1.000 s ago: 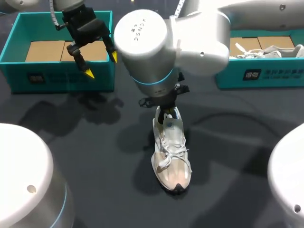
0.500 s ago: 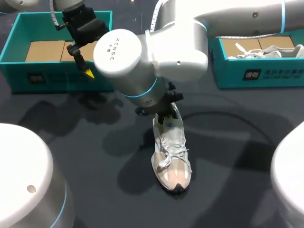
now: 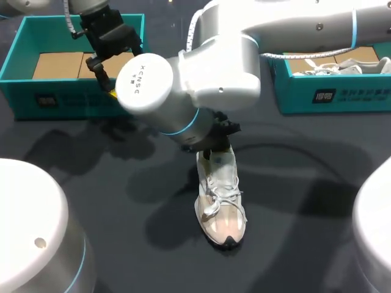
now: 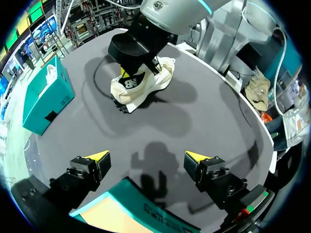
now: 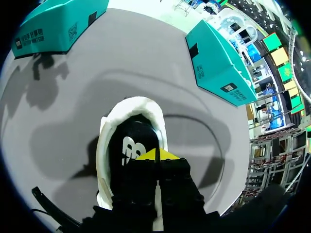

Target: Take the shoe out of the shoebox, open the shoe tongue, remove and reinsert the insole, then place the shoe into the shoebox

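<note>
light: bright overhead | shadows: soft, spread on table (image 3: pixel 293 201)

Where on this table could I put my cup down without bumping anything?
Bare tabletop lies between the left shoebox and the shoe, and between the shoe and the right shoebox. It is crowded at the shoe's heel, where the right gripper sits, and over the left shoebox's front wall, under the left gripper.

Head view: right arm (image 3: pixel 183 85) fat joint blocks part of right gripper (image 5: pixel 156 154), plus one tip of left gripper (image 4: pixel 148 156). Right wrist view: gripper body covers shoe toe end; tips pressed together over shoe opening, can't tell if anything's pinched. Right shoebox (image 3: pixel 330 94) runs off frame edge.
</note>
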